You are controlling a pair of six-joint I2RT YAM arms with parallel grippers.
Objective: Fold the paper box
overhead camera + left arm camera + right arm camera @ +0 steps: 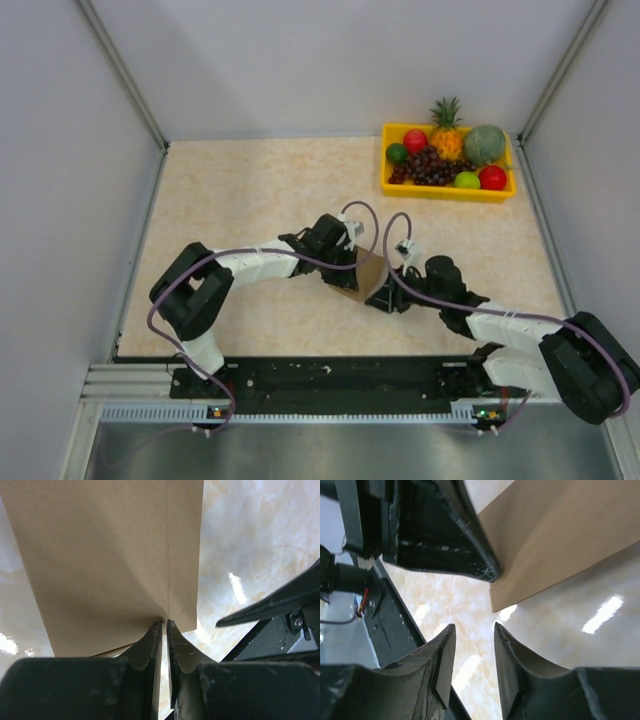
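Observation:
The paper box [368, 271] is a plain brown cardboard piece held off the table between the two arms. In the left wrist view the paper box [100, 555] fills the upper left, with a crease running down into my jaws. My left gripper [164, 621] is shut on its lower edge; it also shows in the top view [346, 266]. My right gripper [474, 626] is open and empty, just below a corner of the paper box [560, 545] and not touching it; in the top view the right gripper [386, 296] sits at the box's right side.
A yellow fruit tray [445, 193] with several fruits stands at the back right. The beige marbled table [240, 190] is walled at left, right and back. The left gripper's black finger [450, 535] hangs close above my right fingers.

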